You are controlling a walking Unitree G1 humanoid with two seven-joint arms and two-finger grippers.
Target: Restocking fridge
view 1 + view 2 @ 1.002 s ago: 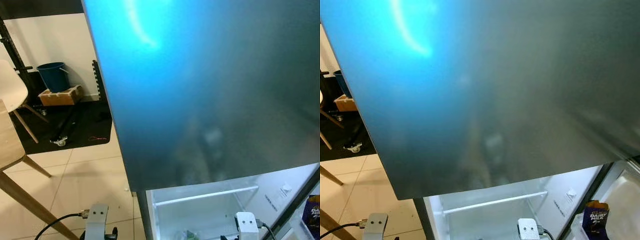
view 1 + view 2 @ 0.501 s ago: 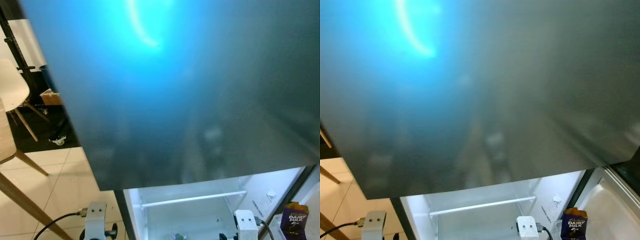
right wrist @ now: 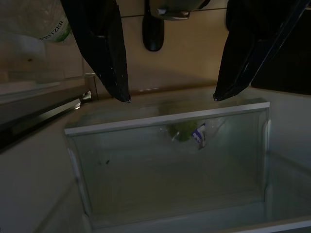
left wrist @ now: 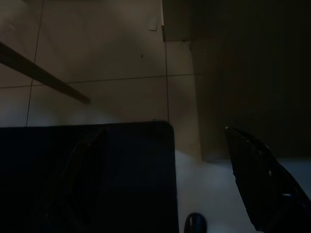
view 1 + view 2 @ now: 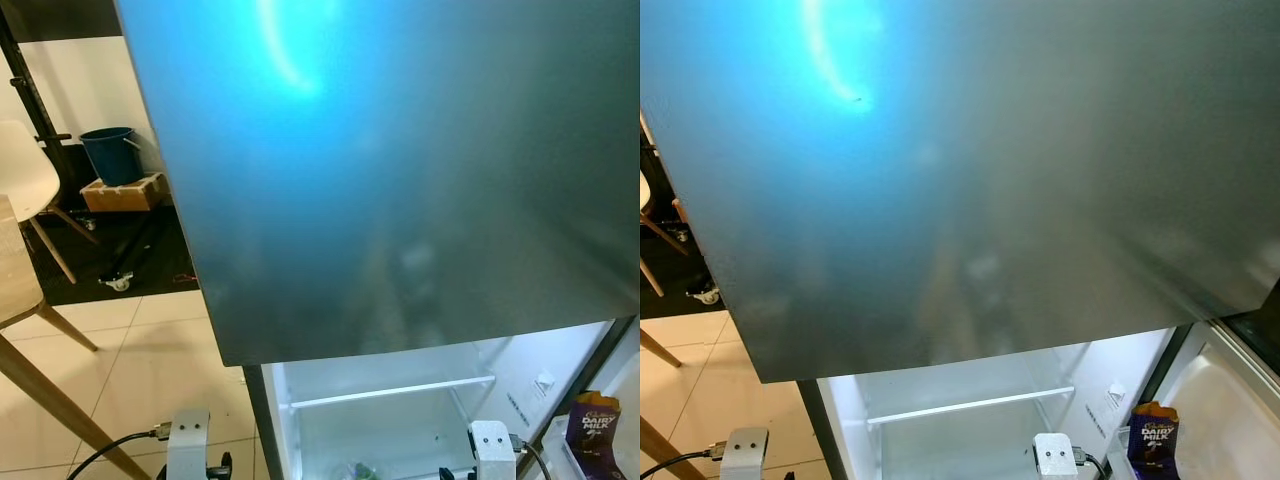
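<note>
Mostly, the robot's head cameras see a large grey-blue fridge door panel [image 5: 400, 170], smooth and a little shiny, with a bright curved reflection near its top. Below this panel the fridge interior [image 5: 380, 420] is lit and white, with a glass shelf [image 5: 390, 392] across it and something green low behind the drawer front. At the right, a purple Dairy Milk packet [image 5: 1153, 438] stands in the door compartment. The right gripper [image 3: 167, 97] points into the fridge, above the clear crisper drawer [image 3: 165, 160]; its two black fingers [image 3: 104, 53] are spread wide apart and they hold nothing. The left gripper [image 4: 170, 179] hangs low over the tiled floor [image 4: 97, 58] beside the fridge base, in deep shade; its fingers also stand apart, with nothing between them. To the left of the fridge are a wooden table leg [image 5: 50, 400], a white chair [image 5: 25, 185] and a blue bucket [image 5: 110, 152] on a cardboard box [image 5: 122, 192].
</note>
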